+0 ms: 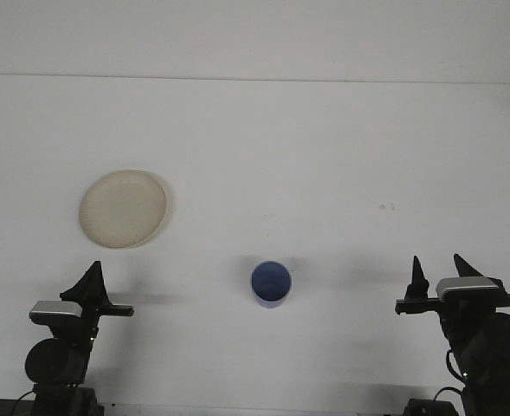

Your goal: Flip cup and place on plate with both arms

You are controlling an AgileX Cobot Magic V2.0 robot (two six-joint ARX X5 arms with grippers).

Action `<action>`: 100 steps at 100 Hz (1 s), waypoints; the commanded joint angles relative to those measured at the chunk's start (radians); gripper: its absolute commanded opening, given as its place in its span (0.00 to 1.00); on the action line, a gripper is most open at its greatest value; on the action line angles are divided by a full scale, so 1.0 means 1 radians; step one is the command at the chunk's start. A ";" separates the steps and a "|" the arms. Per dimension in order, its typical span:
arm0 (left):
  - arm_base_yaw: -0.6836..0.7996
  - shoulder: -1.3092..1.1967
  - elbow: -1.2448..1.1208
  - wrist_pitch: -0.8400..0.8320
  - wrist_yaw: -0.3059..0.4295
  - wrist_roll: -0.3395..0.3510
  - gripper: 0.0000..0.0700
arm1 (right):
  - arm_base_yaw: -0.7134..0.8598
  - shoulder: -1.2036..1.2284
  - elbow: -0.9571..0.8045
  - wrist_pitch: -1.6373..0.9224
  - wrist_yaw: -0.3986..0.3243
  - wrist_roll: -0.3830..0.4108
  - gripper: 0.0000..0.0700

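A blue cup (271,283) stands on the white table, in the middle near the front, with its round top facing up. A cream plate (122,208) lies flat to the left and farther back, with nothing on it. My left gripper (92,276) sits low at the front left, below the plate, its fingers together in a single point. Low at the front right, my right gripper (439,267) is open, its two tips apart and nothing between them. Both grippers are well away from the cup.
The white table (324,156) runs back to a pale wall. Two small dark specks (387,206) mark the surface at the right.
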State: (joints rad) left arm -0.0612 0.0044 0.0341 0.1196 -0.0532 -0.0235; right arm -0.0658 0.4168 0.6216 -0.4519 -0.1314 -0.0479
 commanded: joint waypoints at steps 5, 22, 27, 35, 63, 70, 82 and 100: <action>0.000 -0.001 -0.019 0.015 0.001 -0.038 0.02 | 0.001 0.003 0.005 0.010 0.000 0.007 0.68; 0.000 -0.001 -0.002 0.030 0.001 -0.042 0.02 | 0.001 0.003 0.005 0.010 0.000 0.007 0.68; 0.000 0.000 0.019 0.015 0.001 -0.042 0.02 | 0.001 0.003 0.005 0.010 0.001 0.007 0.68; 0.000 0.002 0.068 -0.020 0.001 -0.042 0.02 | 0.001 0.003 0.005 0.010 0.000 0.007 0.68; -0.003 0.143 0.352 -0.197 0.002 -0.045 0.02 | 0.001 0.003 0.005 0.010 0.000 0.007 0.68; -0.003 0.218 0.447 -0.259 0.002 -0.044 0.02 | 0.001 0.003 0.005 0.010 0.000 0.007 0.68; -0.003 0.366 0.617 -0.379 0.002 -0.045 0.02 | 0.001 0.003 0.005 0.010 0.000 0.007 0.68; -0.003 0.588 0.848 -0.575 0.003 -0.043 0.02 | 0.001 0.003 0.005 0.010 0.000 0.007 0.68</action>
State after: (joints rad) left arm -0.0624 0.5308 0.8181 -0.4076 -0.0532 -0.0662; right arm -0.0658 0.4168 0.6216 -0.4519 -0.1314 -0.0479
